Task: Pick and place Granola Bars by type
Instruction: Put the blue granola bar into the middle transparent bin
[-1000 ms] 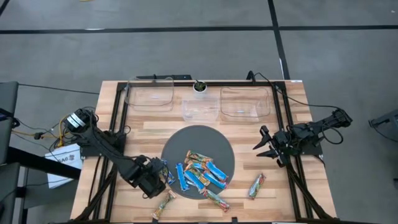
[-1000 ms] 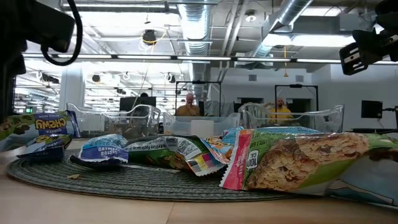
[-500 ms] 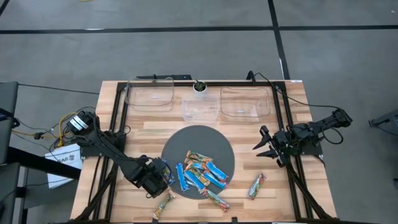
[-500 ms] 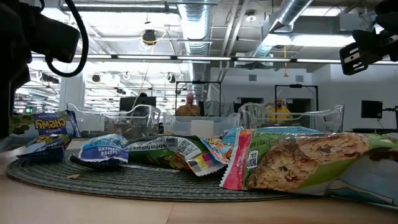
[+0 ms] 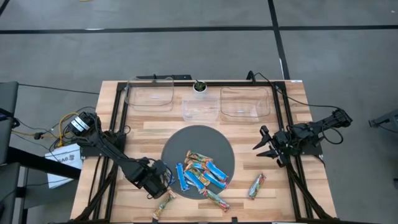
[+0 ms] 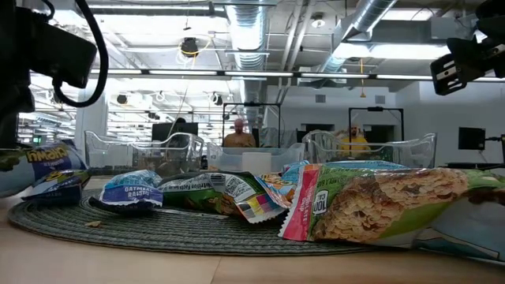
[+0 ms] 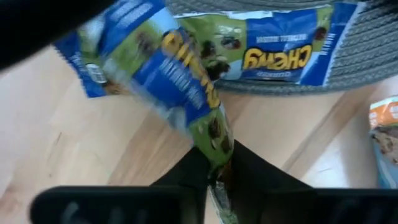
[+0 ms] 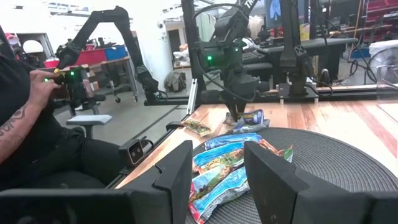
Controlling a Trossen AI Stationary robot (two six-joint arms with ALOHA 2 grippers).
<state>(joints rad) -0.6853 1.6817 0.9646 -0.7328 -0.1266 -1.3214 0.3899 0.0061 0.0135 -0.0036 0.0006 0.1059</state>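
Note:
Several wrapped granola bars [image 5: 200, 173] lie heaped on the near half of a round grey mat [image 5: 198, 140]. They are bright blue, dark blue and green-tan-orange. A green-tan bar [image 5: 163, 204] lies on the wood at the near left, another [image 5: 256, 185] right of the mat. My left gripper [image 5: 160, 177] is at the mat's left edge, shut on a blue-and-green Chewy bar [image 7: 168, 74]. Beyond that bar, a like bar [image 7: 273, 50] lies on the mat's rim. My right gripper [image 8: 217, 180] waits open by the table's right side, clear of the bars. My left gripper pinches the blue-and-green bar by one end [image 7: 219, 158] between its two fingers [image 7: 189, 177]. The rest of the bar stretches away from the fingertips and stands tilted, over the wood beside the mat's edge [image 6: 47, 162]. Whether its far end is on the mat, I cannot tell.
Three clear bins stand along the far edge: left [image 5: 149, 93], middle [image 5: 200, 109], right [image 5: 245, 102]. A small plant pot [image 5: 199, 87] is behind the middle one. Black frame rails run down both table sides. A seated person [image 8: 25, 112] is beyond the table's near side.
My left gripper has edged a little toward the mat. The blue-and-green bar in it has tipped out of level and shifted toward the table's left in the low view. The heap has kept still.

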